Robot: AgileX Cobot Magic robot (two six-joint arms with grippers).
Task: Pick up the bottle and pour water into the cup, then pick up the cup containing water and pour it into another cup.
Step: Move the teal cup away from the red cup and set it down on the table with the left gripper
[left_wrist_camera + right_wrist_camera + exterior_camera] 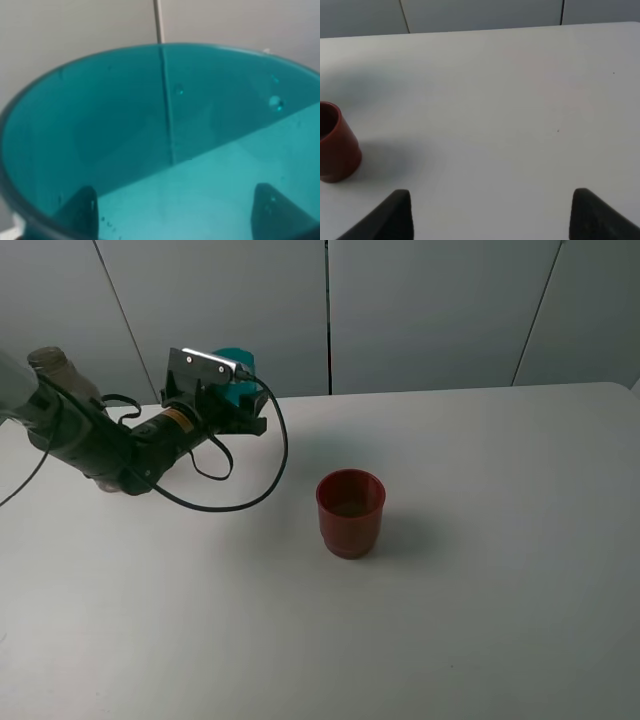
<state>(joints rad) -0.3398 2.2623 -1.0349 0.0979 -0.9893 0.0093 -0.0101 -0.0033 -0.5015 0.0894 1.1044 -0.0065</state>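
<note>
Here we see the left gripper [243,400] with its fingers [80,210] pinching the teal tumbler [238,375], lifted off the white surface [480,590] at about ten o'clock from the dark red cup [350,512], well apart from it. The right gripper [490,212] hangs with fingers spread, the red cup at its ten o'clock

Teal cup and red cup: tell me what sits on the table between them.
Only bare white table and a loop of black cable hanging from the left arm lie between the teal cup and the red cup, in the high view.
</note>
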